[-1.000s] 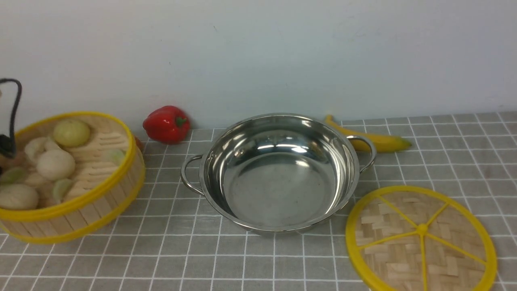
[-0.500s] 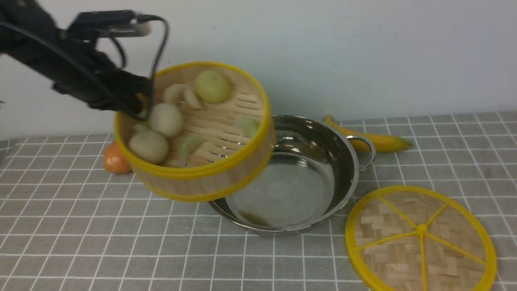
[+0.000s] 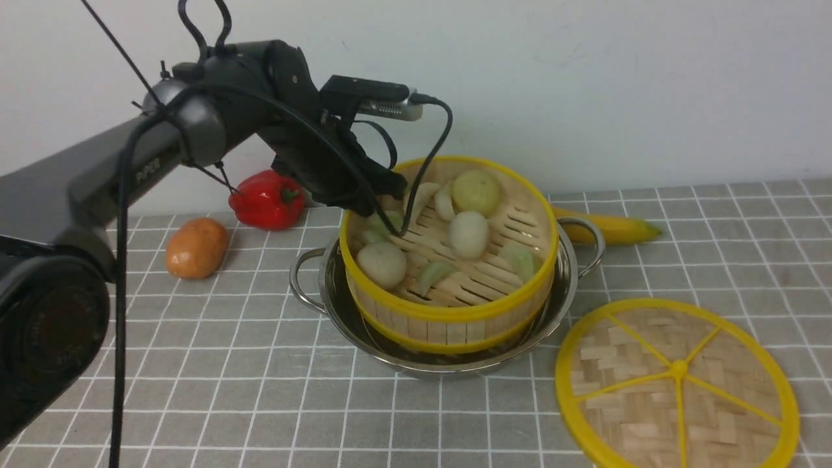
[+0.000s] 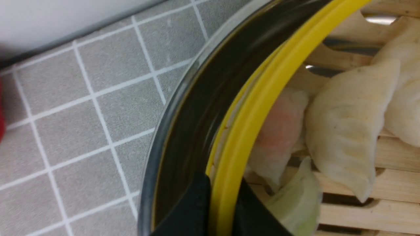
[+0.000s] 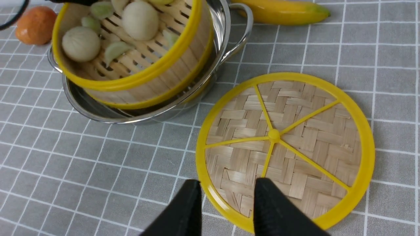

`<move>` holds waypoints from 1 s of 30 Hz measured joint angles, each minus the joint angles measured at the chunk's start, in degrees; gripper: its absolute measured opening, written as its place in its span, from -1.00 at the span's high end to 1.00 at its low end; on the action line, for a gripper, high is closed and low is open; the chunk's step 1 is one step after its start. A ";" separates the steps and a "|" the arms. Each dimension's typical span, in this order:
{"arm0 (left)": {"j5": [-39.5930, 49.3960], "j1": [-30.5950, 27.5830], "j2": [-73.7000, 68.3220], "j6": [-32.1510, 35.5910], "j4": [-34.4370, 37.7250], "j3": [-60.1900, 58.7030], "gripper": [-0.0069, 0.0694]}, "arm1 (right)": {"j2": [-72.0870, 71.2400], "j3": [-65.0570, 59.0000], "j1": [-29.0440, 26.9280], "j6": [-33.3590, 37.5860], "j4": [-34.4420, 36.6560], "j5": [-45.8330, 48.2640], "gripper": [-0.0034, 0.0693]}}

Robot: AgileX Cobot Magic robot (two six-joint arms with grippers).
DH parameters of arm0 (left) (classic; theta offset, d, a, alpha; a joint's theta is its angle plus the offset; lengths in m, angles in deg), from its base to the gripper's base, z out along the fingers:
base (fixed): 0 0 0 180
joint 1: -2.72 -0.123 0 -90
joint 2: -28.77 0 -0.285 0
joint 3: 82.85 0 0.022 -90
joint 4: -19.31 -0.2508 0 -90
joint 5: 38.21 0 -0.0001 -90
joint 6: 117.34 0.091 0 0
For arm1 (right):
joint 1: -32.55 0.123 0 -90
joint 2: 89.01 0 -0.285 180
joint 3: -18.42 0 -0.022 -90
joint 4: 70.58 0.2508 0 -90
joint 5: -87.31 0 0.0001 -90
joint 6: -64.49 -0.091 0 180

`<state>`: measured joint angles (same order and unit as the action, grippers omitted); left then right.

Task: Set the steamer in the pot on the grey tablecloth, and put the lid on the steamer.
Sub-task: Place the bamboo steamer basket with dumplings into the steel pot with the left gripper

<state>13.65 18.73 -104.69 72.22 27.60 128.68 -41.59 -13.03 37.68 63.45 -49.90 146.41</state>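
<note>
— While the steamer [image 3: 448,318] is pinched at its rim by the left claw [image 4: 221,186], one finger inside and one outside, can it be let go?

— It is seen inside the pot [image 3: 305,286], directly beneath that claw, but whether its base is seated flat cannot be told. It should be lowered until level and released by a small opening. The claw should then be lifted straight up so the rim is not dragged.

— And the lid [image 5: 295,157]?

— It is found flat on the cloth [image 3: 260,390], below and ahead of the right claw [image 5: 228,183], whose fingers are held apart, empty, well above the near rim. That rim should be gripped only once the steamer is freed.
</note>
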 joint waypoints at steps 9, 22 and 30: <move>-2.22 0.03 -4.70 -0.07 -0.17 0.28 0.72 | 0.00 0.00 0.00 -0.31 0.00 0.82 0.24; -2.71 0.03 -5.84 0.32 -0.11 0.64 0.71 | 0.00 0.00 0.00 -0.59 0.00 1.26 0.24; -2.55 0.03 -5.25 0.04 1.02 3.12 0.24 | 0.00 0.00 0.00 -0.59 0.00 1.31 0.24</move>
<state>11.11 18.75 -109.94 72.26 28.62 131.80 -41.59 -13.03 37.68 62.86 -49.90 147.71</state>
